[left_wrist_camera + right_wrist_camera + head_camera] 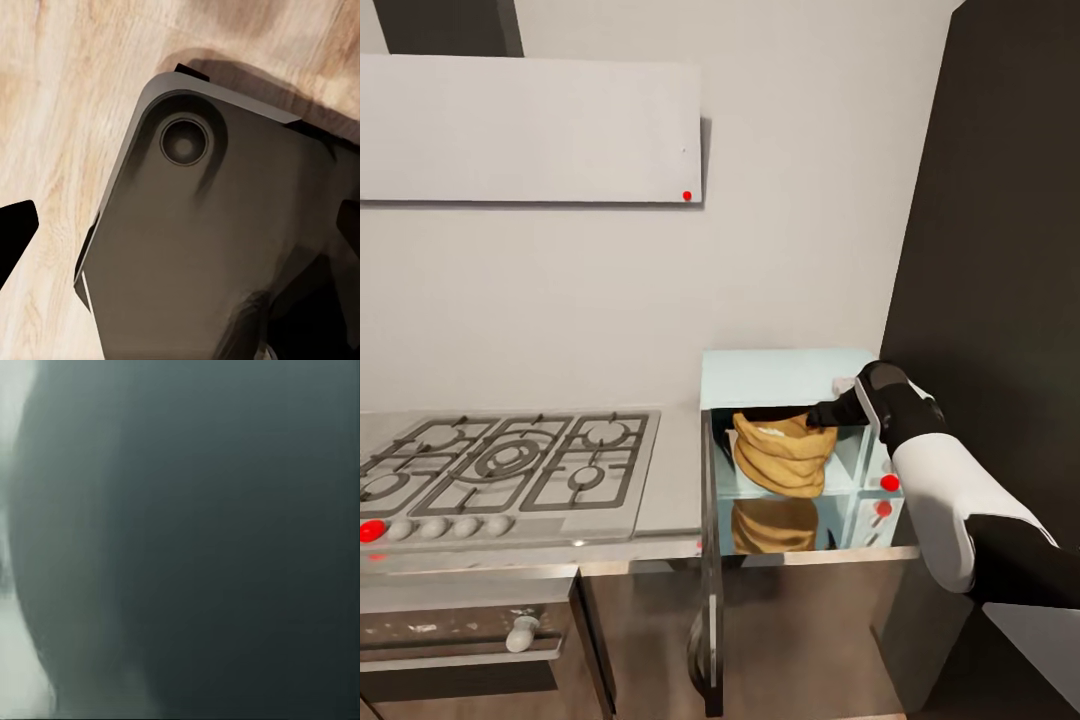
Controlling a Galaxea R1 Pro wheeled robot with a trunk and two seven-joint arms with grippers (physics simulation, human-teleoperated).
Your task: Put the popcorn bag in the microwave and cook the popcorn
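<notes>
The pale mint-blue microwave stands on the glossy grey countertop with its door swung wide open toward me. The tan popcorn bag sits upright inside the cavity, mirrored in the shiny countertop below it. A pale streak shows at the bag's mouth; single bits of popcorn are too small to tell. My right gripper reaches into the opening by the bag's upper right edge; its jaws are not clear. In the left wrist view my left gripper hangs open over the wooden floor and my dark base.
A steel gas hob with grey grates lies left of the microwave, above a dark built-in oven. A pale wall unit hangs above. A tall dark cabinet flanks the microwave's right side. The microwave's panel carries a red dot.
</notes>
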